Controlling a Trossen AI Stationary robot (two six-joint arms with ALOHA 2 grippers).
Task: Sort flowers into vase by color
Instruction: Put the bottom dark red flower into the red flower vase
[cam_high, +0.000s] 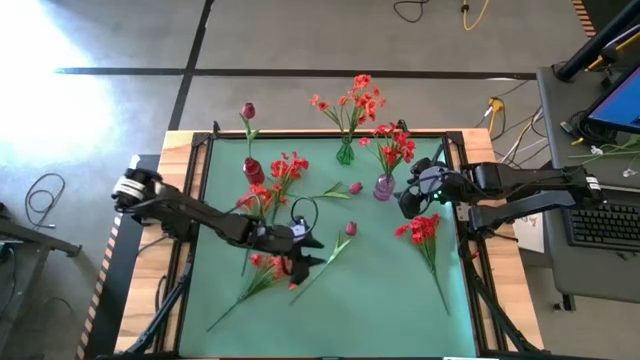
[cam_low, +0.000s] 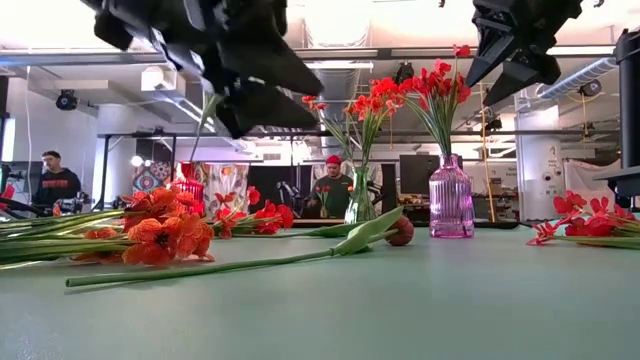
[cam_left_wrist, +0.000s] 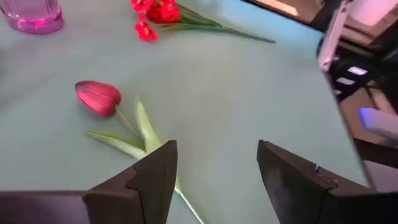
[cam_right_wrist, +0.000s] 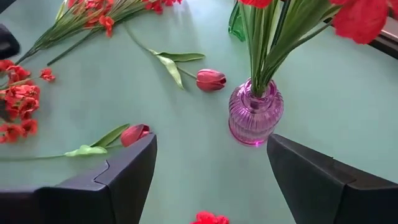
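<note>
I am a two-armed robot at a table covered by a green mat (cam_high: 380, 290). My left gripper (cam_high: 297, 262) hangs above the mat's middle with its two fingers (cam_left_wrist: 155, 171) spread apart and nothing between them; below it a dark magenta tulip (cam_left_wrist: 98, 98) lies on its side, its stalk running under the fingers. My right gripper (cam_high: 412, 198) hovers near the mat's right side, fingers (cam_right_wrist: 127, 168) also parted and empty, just beside a purple ribbed glass vase (cam_right_wrist: 255, 115) that stands upright and holds bright red flowers (cam_high: 392, 145). A green vase (cam_high: 345, 152) behind it holds orange-red sprays (cam_high: 350, 100), and a red vase (cam_high: 253, 170) to the left holds one magenta bud (cam_high: 248, 111). A second tulip (cam_right_wrist: 210, 79) lies loose near the purple vase. Orange-red stems (cam_high: 262, 272) lie loose beside my left gripper, and a red cluster (cam_high: 422, 230) lies on the mat near my right gripper. People (cam_low: 330, 190) show in the room beyond.
</note>
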